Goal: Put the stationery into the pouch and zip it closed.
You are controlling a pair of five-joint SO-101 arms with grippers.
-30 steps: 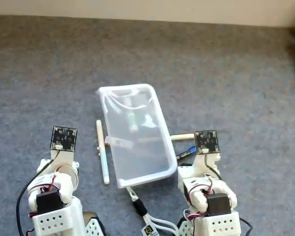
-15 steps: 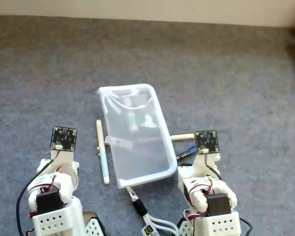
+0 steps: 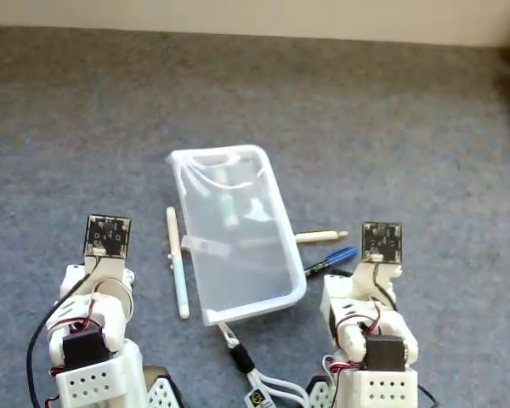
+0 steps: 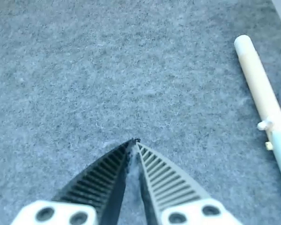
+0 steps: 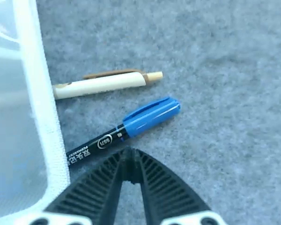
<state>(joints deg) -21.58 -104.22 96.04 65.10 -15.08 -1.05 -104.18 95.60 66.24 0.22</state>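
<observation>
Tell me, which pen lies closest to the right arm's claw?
The black marker with the blue cap, just off the tips of the right gripper. The cream pen lies beyond it, and the pale pen sits left of the pouch.

- Right wrist view: I'm getting just one corner of the pouch (image 5: 40, 93), and the rest runs off the frame's edge.
- The blue-capped marker (image 5: 131, 124) has its black end meeting the pouch rim; I can't tell whether it slips underneath.
- Same story for the cream pen (image 5: 100, 83), one end right at that rim.
- Left wrist view: the pale pen (image 4: 267, 112) is cut by the edge, one end out of frame.
- From above, the shapes inside the pouch are blurred through its wall; I can't name them.
- The strap (image 3: 255, 378) by the pouch's near corner runs out of the picture.
</observation>
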